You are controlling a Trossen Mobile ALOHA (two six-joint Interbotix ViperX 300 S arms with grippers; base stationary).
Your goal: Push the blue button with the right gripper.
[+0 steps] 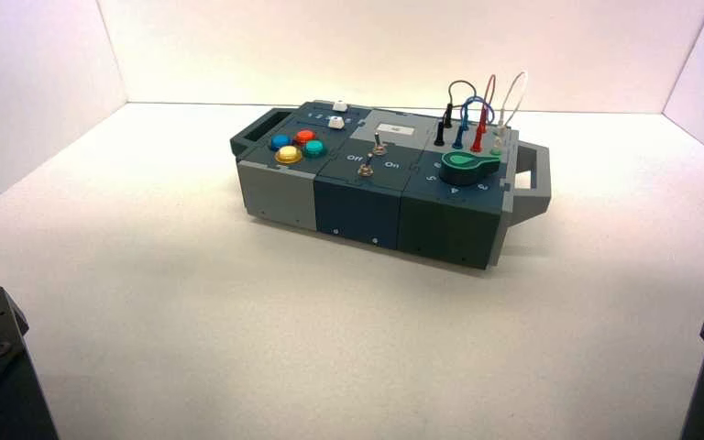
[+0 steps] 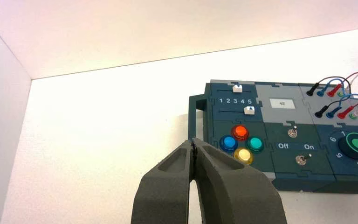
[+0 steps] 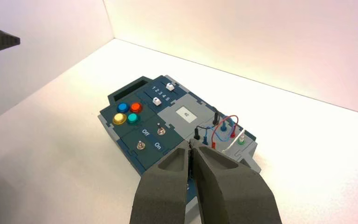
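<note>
The blue button (image 1: 280, 142) is a small round domed button at the left end of the box (image 1: 357, 206), in a cluster of four coloured buttons. It also shows in the left wrist view (image 2: 228, 143) and the right wrist view (image 3: 122, 108). My right gripper (image 3: 190, 145) is shut and empty. It hovers well back from the box on its right side, far from the blue button. My left gripper (image 2: 193, 141) is shut and empty, parked short of the box's left end. In the high view only the arm bodies show, at the bottom corners.
Red (image 1: 304, 136), teal-green (image 1: 315, 148) and yellow (image 1: 288, 155) buttons surround the blue one. Two toggle switches (image 1: 366, 169) stand mid-box, a green dial knob (image 1: 469, 167) and plugged wires (image 1: 477, 115) at the right end, two sliders (image 2: 242, 99) behind the buttons. White walls enclose the table.
</note>
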